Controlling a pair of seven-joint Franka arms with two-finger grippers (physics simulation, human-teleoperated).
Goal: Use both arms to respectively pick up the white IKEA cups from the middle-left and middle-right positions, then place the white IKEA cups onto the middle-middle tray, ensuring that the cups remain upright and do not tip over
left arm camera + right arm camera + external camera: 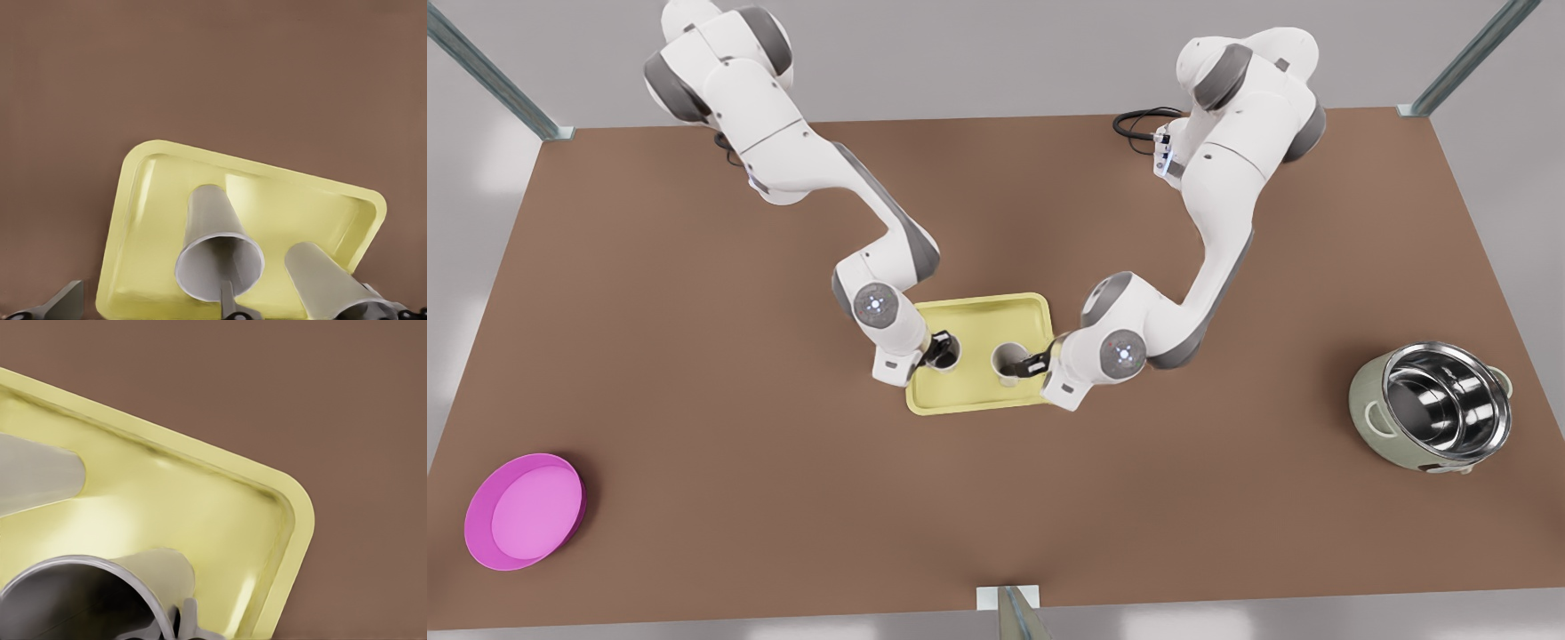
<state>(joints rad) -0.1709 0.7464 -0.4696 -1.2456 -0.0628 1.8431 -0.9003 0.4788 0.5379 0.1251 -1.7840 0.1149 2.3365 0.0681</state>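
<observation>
Left gripper [938, 348] is open at the first white tapered cup [212, 223], one finger inside the rim. Right gripper [1034, 363] is pinching the second white tapered cup [1007, 357] by its wall. Both cups are standing upright inside the flat pale yellow rimmed tray [996, 311], side by side around its middle. I am judging their bases seated. I am planning to open the right gripper slowly and lift straight up, so no finger drags a rim.

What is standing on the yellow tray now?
Two white cups stand upright on the tray, each with a gripper at its rim. The cups cover the tray floor beneath.
</observation>
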